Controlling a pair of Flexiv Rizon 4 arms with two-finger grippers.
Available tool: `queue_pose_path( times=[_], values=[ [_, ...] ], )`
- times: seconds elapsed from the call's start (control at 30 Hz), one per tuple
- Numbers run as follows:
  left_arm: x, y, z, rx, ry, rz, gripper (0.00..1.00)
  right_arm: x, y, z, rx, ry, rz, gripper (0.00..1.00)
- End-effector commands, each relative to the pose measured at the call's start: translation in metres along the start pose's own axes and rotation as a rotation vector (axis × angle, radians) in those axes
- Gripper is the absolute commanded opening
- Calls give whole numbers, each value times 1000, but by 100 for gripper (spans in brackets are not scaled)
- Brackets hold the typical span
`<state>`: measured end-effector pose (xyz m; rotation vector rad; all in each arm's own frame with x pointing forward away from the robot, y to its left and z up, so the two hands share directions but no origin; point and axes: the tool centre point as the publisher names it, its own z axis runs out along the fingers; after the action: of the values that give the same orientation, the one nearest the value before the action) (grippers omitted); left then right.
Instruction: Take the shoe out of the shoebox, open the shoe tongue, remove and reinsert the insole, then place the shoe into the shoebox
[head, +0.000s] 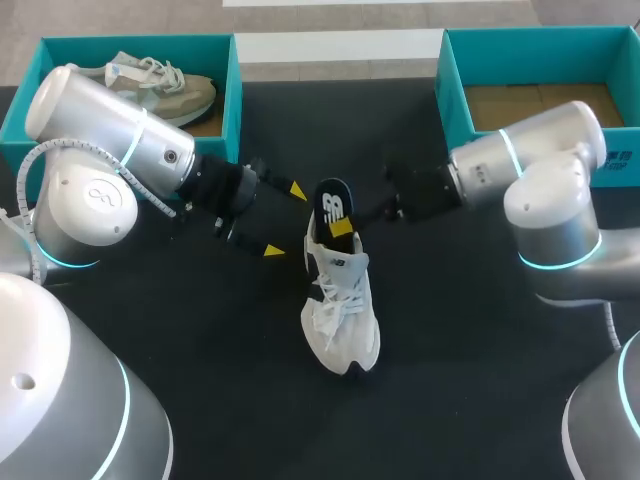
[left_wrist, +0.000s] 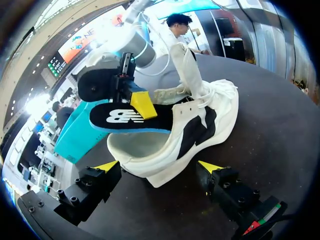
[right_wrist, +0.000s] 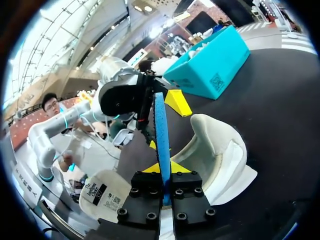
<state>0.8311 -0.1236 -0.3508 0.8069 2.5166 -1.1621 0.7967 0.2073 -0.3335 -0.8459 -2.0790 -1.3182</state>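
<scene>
The left arm and right arm are silver-grey shells ringed with cyan bands; a pale ribbed cable loops along the left one. The left gripper and right gripper are black screw-studded blocks with yellow tips; one left finger bears a red-and-green mark, perhaps a label.

white-black shoe — black insole, blue underside
</scene>
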Motion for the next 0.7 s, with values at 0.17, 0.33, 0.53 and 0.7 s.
queue_pose_path(
  times=[0.17,0.33,0.53,0.7],
  values=[
    [0,-1,0,-5,2,0,100,-2,-10,11,31,46,24,0],
    [0,-1,0,-5,2,0,100,-1,-17,13,72,58,42,0],
    [0,-1,0,-5,2,0,100,-2,-15,12,115,35,39,0],
    [0,-1,0,-5,2,0,100,2,-5,5,97,9,10,20]
  ],
)
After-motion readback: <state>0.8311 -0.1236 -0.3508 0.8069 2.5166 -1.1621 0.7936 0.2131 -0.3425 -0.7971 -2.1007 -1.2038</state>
